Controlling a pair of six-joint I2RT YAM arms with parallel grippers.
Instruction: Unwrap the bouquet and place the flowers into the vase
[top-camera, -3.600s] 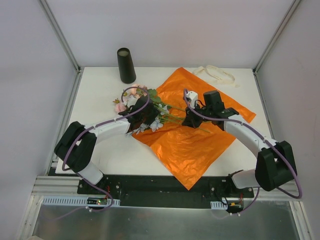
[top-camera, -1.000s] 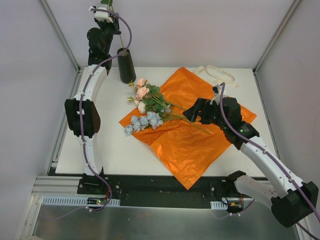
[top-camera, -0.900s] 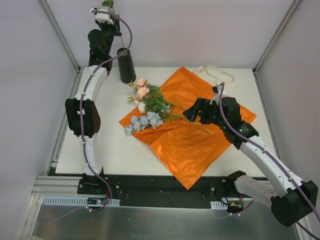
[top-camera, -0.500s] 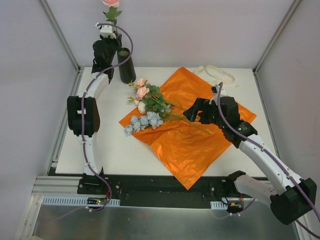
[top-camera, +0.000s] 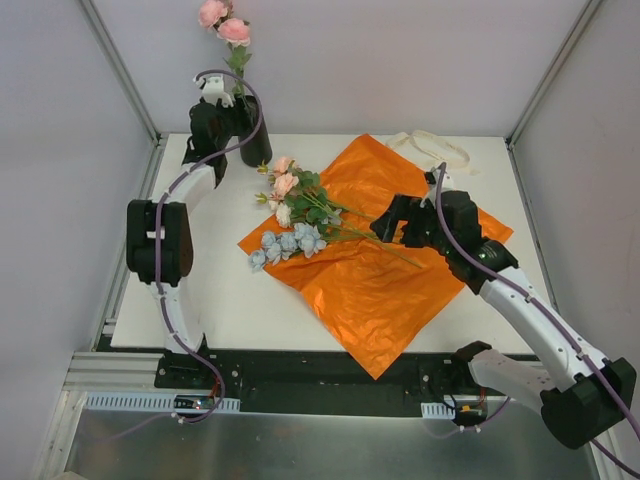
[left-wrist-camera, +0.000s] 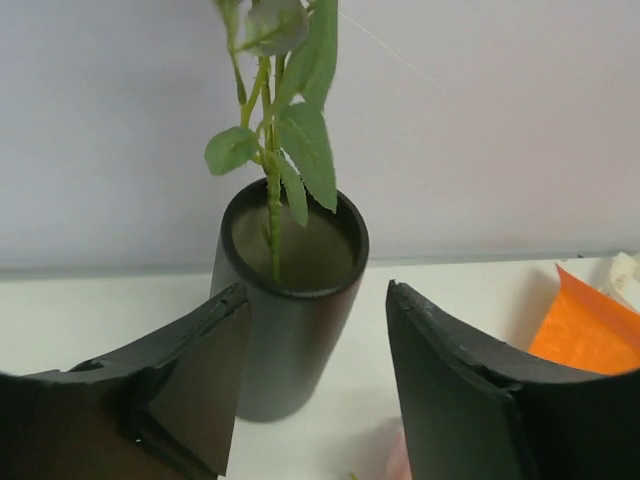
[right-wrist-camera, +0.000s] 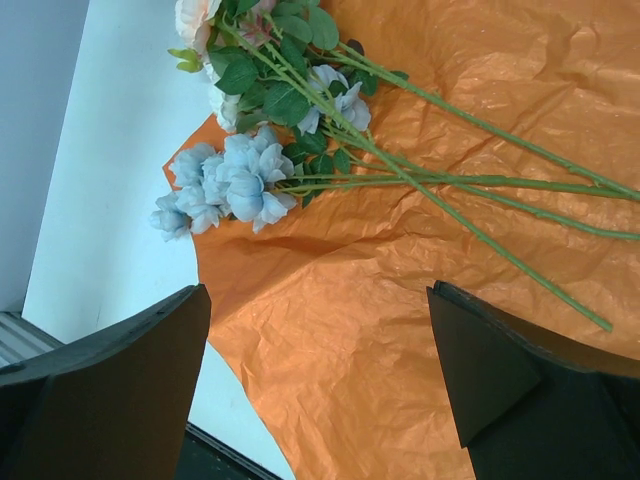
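Note:
The black vase (top-camera: 255, 140) stands at the table's back left with a pink rose stem (top-camera: 226, 24) upright in it. My left gripper (top-camera: 232, 125) is just beside the vase, open, holding nothing. In the left wrist view the vase (left-wrist-camera: 290, 330) sits just beyond my left gripper (left-wrist-camera: 316, 290), with the leafy green stem (left-wrist-camera: 272, 200) down its mouth. The other flowers (top-camera: 295, 215) lie loose on the spread orange paper (top-camera: 380, 280). My right gripper (top-camera: 395, 225) hovers open over their stems. In the right wrist view, pale blue roses (right-wrist-camera: 230, 180) and long stems (right-wrist-camera: 450, 180) lie ahead of my right gripper (right-wrist-camera: 318, 290).
A cream ribbon (top-camera: 435, 148) lies at the back right, past the paper's far corner. Metal frame posts (top-camera: 120, 70) rise at the table's back corners. The orange paper (right-wrist-camera: 400, 340) overhangs the near table edge.
My left gripper has come up beside the vase and opened, letting go of the pink rose stem, which now stands in the vase. The right arm has risen and opened its gripper.

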